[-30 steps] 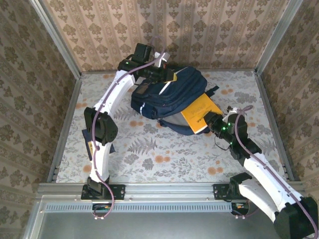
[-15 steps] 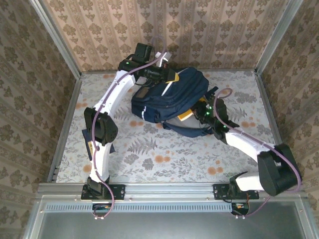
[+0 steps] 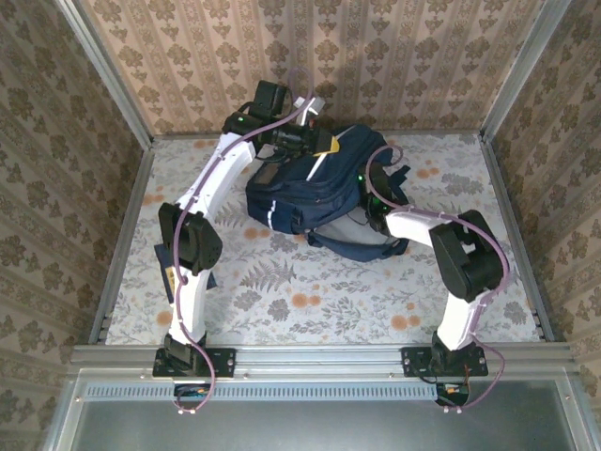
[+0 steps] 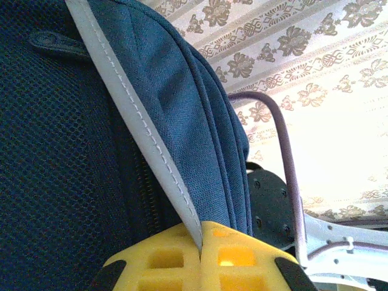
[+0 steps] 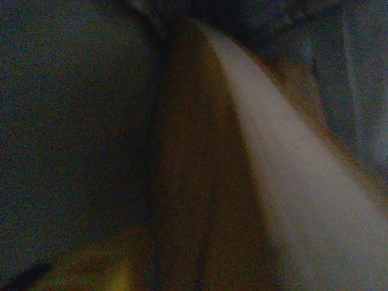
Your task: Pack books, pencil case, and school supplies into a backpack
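Note:
The large navy backpack [image 3: 310, 188] lies at the back middle of the table. My left gripper [image 3: 319, 143] is at its top edge, its yellow fingers [image 4: 254, 260] shut on the backpack's white stripe [image 4: 139, 133], with navy fabric [image 4: 60, 151] beside it. My right arm [image 3: 413, 225] reaches into the backpack's opening from the right, and its gripper is buried in the fabric. The right wrist view is dark, with a dim brown-yellow surface [image 5: 194, 182] and a pale band [image 5: 291, 182]; the jaws cannot be made out. The pencil case and school supplies are out of view.
A flat dark navy book [image 3: 161, 258] lies at the left under my left arm's elbow. Patterned walls close the table on three sides, and a metal rail [image 3: 310, 357] runs along the near edge.
My right arm swung from the table's right side into the backpack's opening. The yellow book it held went in with it and no longer shows. The left arm has not moved.

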Robot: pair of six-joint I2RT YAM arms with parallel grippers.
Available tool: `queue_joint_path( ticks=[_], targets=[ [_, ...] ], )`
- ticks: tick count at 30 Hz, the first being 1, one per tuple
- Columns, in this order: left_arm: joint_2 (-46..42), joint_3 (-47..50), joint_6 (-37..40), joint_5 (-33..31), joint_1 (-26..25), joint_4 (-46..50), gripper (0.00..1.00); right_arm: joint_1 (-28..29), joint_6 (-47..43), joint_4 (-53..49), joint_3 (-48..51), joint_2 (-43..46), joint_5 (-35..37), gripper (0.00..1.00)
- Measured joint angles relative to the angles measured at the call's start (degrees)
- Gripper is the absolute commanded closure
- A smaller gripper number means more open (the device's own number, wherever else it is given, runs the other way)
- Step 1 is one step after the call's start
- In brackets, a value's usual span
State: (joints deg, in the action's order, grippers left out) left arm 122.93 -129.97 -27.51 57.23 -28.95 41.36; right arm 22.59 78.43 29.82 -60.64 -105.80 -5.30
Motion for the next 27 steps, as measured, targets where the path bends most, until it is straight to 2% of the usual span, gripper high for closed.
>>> queue_joint_path(
  ticks=[4,8,13,18,23,27],
  targets=[
    [0.0,0.0,0.0,-0.3,1.3,-0.9,1.00,-1.6,-3.0,2.9,-3.0,-2.5,-3.6,0.12],
    [0.0,0.0,-0.4,-0.5,2.3,-0.7,1.00,-2.0,-6.7,1.8,0.9,1.2,-4.5,0.04],
    [0.2,0.0,-1.2,-0.4,2.3,-0.7,1.00,-2.0,-10.4,-2.7,8.8,12.3,-3.9,0.04],
    [0.6,0.0,-1.3,-0.4,2.3,-0.8,1.00,-2.0,-14.4,-13.0,14.6,26.9,0.6,0.10],
    [0.8,0.9,-1.3,-1.4,2.0,-0.9,1.00,-2.0,-16.0,-27.4,21.8,47.8,11.6,0.22],
    [0.8,2.5,-1.2,-3.3,0.5,-1.1,1.00,-2.0,-14.4,-39.5,22.8,59.9,20.3,0.25]
  ],
)
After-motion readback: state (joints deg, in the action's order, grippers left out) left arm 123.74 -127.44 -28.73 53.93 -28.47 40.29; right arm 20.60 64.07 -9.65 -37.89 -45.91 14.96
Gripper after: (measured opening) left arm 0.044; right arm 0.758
